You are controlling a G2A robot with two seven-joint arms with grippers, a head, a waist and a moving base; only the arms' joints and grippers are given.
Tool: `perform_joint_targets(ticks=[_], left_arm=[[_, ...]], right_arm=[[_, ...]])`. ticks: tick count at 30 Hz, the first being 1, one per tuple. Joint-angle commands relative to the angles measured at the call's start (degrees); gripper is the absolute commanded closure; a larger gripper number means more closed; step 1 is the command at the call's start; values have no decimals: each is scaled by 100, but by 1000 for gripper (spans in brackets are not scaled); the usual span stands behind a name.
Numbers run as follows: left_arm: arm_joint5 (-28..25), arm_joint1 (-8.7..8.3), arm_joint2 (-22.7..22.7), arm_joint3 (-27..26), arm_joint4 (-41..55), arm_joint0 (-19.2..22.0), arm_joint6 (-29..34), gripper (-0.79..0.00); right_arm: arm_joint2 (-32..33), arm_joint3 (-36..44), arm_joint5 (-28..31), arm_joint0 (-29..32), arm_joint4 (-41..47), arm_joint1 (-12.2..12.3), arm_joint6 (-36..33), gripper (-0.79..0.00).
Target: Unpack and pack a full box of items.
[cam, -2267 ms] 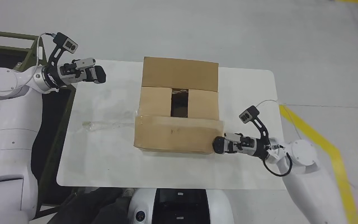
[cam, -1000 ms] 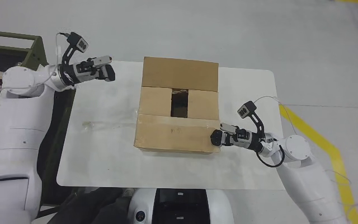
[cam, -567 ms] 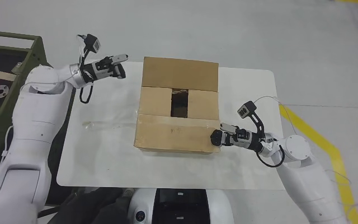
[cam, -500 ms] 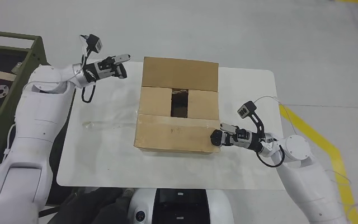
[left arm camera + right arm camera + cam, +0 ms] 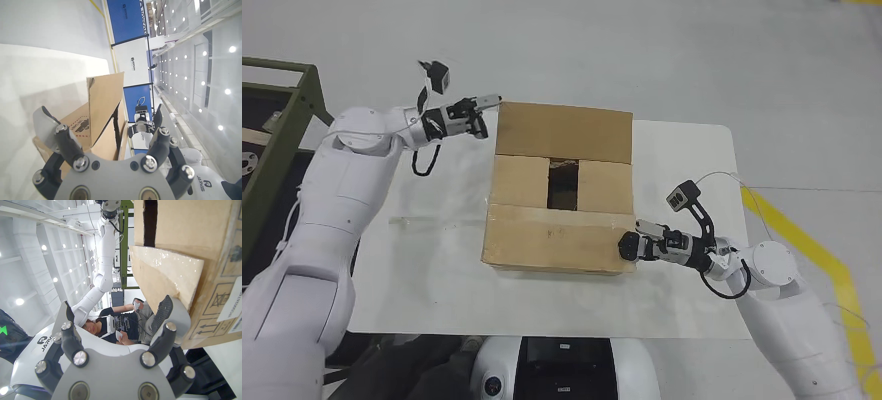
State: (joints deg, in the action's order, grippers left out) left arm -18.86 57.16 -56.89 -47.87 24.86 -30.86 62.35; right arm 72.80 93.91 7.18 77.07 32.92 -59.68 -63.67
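Brown cardboard box (image 5: 542, 235) upright on white table (image 5: 422, 290), top gap running far-to-near; left gripper (image 5: 492, 103) spread by far-left corner; right gripper (image 5: 628, 247) spread at near-right corner

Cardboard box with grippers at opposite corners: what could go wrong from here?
The right gripper is open at the corner of the near flap; so slight a hold might slip or tear it. The left gripper is open by the far flap; pulling may slide the box on the table.
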Motion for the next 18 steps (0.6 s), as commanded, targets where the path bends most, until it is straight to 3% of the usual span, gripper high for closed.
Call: perform_joint_targets(ticks=[1, 18], left_arm=[[-4, 61, 88, 99, 36, 78, 6, -785], [-125, 394, 247, 695, 801, 479, 617, -785]], right_arm=[[0, 0, 0, 0, 0, 0, 0, -785], [0, 0, 0, 0, 0, 0, 0, -785]])
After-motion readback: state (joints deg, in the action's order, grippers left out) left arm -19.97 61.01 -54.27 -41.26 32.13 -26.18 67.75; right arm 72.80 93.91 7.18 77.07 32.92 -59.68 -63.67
